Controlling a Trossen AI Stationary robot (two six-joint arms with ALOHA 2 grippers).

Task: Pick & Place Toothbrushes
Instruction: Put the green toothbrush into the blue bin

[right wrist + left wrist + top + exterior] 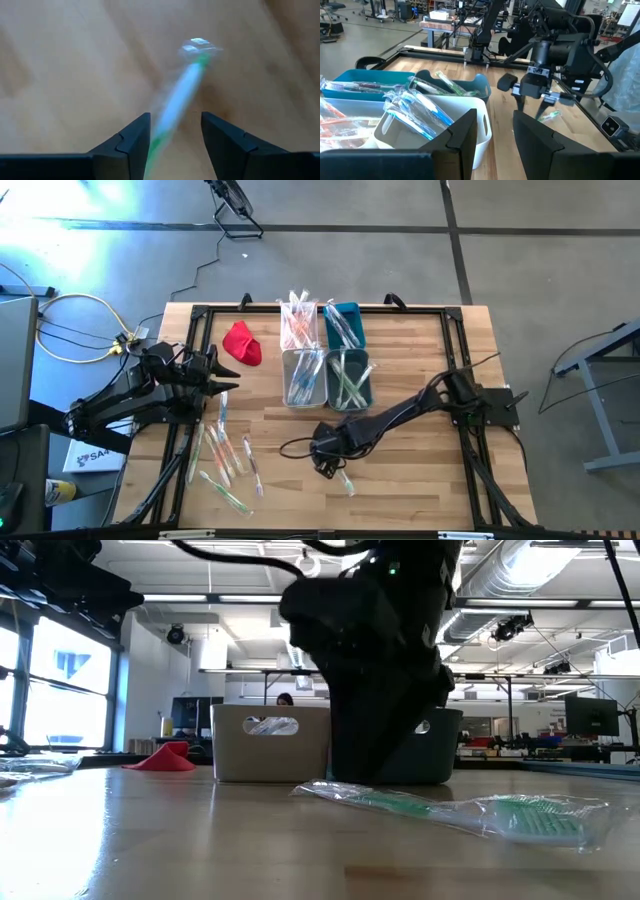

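From above, a wooden table [420, 470] held four small bins [326, 352] in a block at its middle-far part, each stuffed with wrapped toothbrushes [300, 323]. A red cloth [243, 343] lay just left of the bins. A loose scatter of wrapped toothbrushes [228, 460] lay near the left front of the table. The left gripper [222, 372] hung at the left side, above the far end of that scatter, holding nothing. The right gripper [330, 465] reached in from the right and pointed down at a green toothbrush [345, 479] lying alone near the front centre.

At table level, the green toothbrush [470, 810] lay flat in its clear wrapper in the foreground, with the dark right arm rising behind it and two bins [270, 743] farther back.

From the left wrist, the left gripper [492, 135] showed its two fingers parted around empty air, with bins of toothbrushes [415, 110] beyond it and the right gripper [535, 100] farther off over the green toothbrush [549, 116].

From the right wrist, the right gripper [172, 135] had its fingers spread apart, the green toothbrush [185, 85] lying on the wood between and beyond them, ungrasped.
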